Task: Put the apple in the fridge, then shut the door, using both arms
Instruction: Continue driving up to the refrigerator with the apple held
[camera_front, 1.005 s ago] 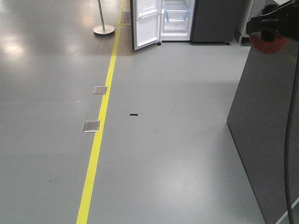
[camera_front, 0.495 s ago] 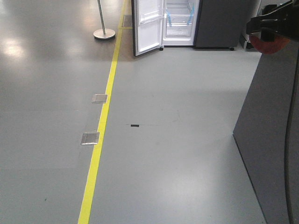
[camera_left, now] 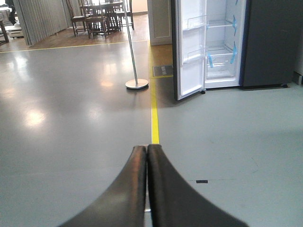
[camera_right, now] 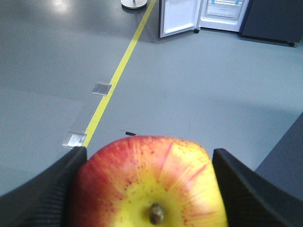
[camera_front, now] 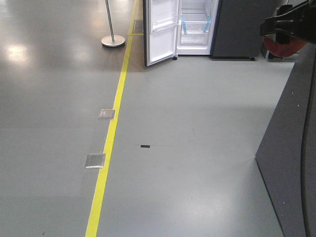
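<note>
The red apple (camera_right: 149,184), yellow around its stem, fills the bottom of the right wrist view. My right gripper (camera_right: 149,151) is shut on it, one finger on each side. In the front view this gripper (camera_front: 289,23) and the apple (camera_front: 281,47) show at the top right. The dark grey fridge (camera_front: 242,29) stands far ahead across the floor. Its door (camera_front: 162,29) is swung open to the left, and the white inside with blue tape is visible. My left gripper (camera_left: 147,148) is shut on nothing, held above the floor and pointing toward the fridge (camera_left: 270,42) and its door (camera_left: 191,47).
A yellow floor line (camera_front: 111,138) runs toward the fridge, with two metal floor plates (camera_front: 106,114) beside it. A silver pole on a round base (camera_front: 112,39) stands left of the door. A dark panel (camera_front: 291,163) rises close on my right. Chairs (camera_left: 97,16) stand far back.
The fridge, floor plates and black floor mark have slid down the front view and grown, so I have rolled nearer the fridge. The right gripper still holds the apple.
</note>
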Controlling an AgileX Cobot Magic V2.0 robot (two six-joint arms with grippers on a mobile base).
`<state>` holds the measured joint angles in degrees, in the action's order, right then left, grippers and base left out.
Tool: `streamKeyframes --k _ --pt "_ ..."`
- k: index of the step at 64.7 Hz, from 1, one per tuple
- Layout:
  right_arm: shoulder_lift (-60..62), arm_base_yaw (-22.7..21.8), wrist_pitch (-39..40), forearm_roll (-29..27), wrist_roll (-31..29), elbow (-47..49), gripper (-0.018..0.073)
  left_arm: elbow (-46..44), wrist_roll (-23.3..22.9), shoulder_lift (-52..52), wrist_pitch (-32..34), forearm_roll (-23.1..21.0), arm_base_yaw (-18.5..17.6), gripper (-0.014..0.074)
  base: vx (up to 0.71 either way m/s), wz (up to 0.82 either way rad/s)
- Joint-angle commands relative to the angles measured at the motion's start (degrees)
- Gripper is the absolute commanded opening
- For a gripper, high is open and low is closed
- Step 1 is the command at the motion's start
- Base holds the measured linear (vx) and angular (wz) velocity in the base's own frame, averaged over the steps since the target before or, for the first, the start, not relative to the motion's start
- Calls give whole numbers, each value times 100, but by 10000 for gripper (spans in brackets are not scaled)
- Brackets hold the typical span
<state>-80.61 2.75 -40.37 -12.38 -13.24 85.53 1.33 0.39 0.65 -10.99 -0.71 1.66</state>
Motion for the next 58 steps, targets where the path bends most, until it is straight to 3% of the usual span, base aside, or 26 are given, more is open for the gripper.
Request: streamKeyframes --k 1,58 --pt "192 4 451 -41 -20 171 171 -96 0 86 390 -59 -48 -6 28 1" --pt "192 4 451 -41 -19 171 171 -96 0 86 390 -59 -48 -6 28 -2"
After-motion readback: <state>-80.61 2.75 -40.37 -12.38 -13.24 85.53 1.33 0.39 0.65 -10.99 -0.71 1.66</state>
